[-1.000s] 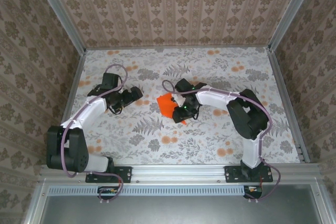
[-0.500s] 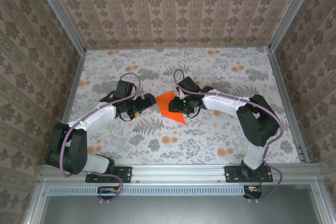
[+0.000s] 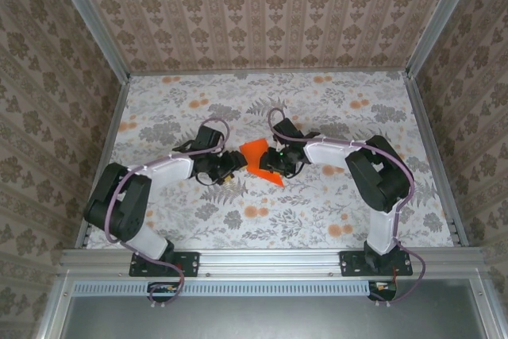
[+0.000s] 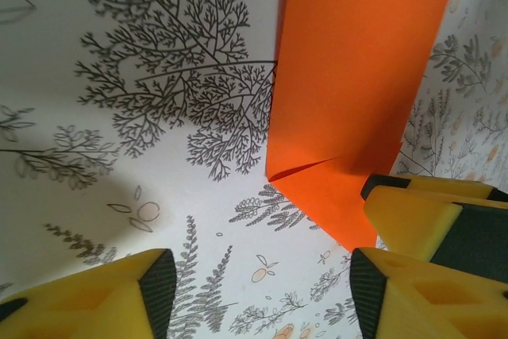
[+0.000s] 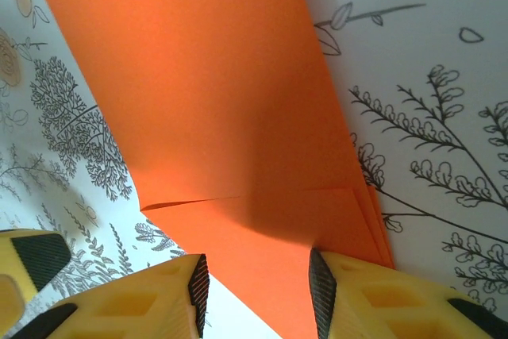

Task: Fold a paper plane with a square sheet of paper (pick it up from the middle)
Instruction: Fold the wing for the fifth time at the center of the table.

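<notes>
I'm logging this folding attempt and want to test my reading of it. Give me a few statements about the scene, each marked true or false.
1. The sheet of paper lies near the middle of the table. True.
2. The sheet is a flat, unfolded square. False: creases and overlapping layers show in both wrist views.
3. The left gripper has its jaws apart with no paper between them. True.
4. The right gripper is well clear of the sheet. False: the sheet runs between its fingers.
5. The table is plain white. False: it carries a grey floral print with pale orange spots.
</notes>
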Robot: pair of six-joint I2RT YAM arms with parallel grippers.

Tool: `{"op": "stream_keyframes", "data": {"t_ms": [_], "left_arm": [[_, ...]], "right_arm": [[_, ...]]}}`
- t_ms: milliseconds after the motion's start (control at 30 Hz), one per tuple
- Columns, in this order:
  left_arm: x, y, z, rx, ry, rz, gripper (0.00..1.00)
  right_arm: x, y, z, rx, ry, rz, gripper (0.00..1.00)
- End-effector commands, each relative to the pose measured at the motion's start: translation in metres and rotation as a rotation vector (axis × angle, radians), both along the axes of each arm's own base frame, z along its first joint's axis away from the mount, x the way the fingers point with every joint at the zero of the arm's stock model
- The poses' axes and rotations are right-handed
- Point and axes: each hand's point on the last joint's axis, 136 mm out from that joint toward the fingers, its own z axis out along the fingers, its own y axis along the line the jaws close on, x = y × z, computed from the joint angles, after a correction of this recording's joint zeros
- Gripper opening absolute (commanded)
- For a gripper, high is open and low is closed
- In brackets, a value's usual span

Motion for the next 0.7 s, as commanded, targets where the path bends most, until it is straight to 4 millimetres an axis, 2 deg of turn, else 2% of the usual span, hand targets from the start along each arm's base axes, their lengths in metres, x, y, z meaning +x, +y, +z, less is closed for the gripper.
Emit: {"op": "stream_keyframes", "data": {"t_ms": [0, 267, 667], "left_arm": [[0.009, -0.018, 0.010, -0.058, -0.005, -0.005, 0.57], [0.015, -0.026, 0.003, -0.057, 0.014, -0.008, 0.41], [0.024, -0.034, -0.006, -0.053, 0.027, -0.028, 0.36]], "right_arm": [[-0.006, -0.003, -0.010, 0.069, 0.066, -0.033, 0.41], [-0.007, -0.007, -0.013, 0.241, 0.109, -0.073, 0.41], [-0.010, -0.017, -0.017, 0.265, 0.126, -0.088, 0.40]]}}
